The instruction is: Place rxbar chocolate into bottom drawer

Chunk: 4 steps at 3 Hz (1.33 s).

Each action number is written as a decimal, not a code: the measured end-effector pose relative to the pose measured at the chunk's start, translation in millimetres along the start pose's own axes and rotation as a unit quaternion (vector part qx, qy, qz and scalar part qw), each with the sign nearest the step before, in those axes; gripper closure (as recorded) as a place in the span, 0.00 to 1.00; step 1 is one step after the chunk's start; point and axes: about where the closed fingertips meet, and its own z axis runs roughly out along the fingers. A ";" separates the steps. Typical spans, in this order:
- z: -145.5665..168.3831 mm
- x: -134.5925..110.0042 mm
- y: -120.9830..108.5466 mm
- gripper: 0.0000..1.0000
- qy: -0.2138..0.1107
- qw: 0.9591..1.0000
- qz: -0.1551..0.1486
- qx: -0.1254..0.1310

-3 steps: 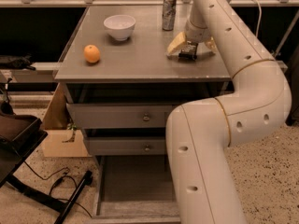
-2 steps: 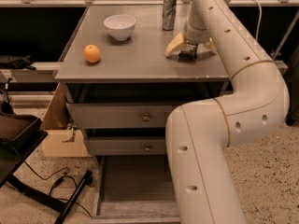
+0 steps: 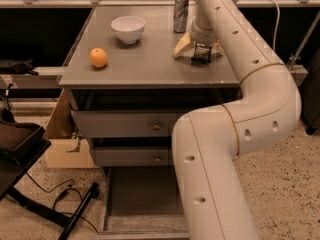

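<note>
Speckled floor (image 3: 280, 184), dark back wall. A grey three-drawer cabinet fills the centre of your view, and its flat cabinet top (image 3: 150, 64) carries everything in play.

On the top, left to right:
- orange (image 3: 98, 57), near the left front edge, alone
- white bowl (image 3: 128, 28), upright, behind and right of the orange
- silver can (image 3: 180, 13), upright, near the back edge

The white arm (image 3: 235, 124) rises from the lower right, bends, and reaches back over the right side of the top. The gripper (image 3: 202, 48) is down at the surface, its pale yellow fingers on either side of the rxbar chocolate. It is spread wide; whether it is starting to close, you cannot tell.

The rxbar chocolate (image 3: 201, 59) shows as a small dark shape at the gripper's tip, on the cabinet top, well in from the front edge. It is not held yet.

Below, the two upper drawers (image 3: 130, 125) are nearly closed, and each shows a knob. The bottom drawer (image 3: 142, 194) is pulled out, its grey floor visible, its right part hidden by the arm.

Left of the cabinet are a cardboard box (image 3: 62, 139), a black stand (image 3: 20, 149) and loose cables (image 3: 50, 191) on the floor.
</note>
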 end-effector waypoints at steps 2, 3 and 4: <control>0.5 -1.0 1.0 0.73 -0.001 1.000 -0.001 0.001; 0.5 -1.0 1.0 0.96 -0.001 1.000 -0.001 0.001; 0.3 -1.1 1.0 1.00 -0.001 1.000 -0.001 0.001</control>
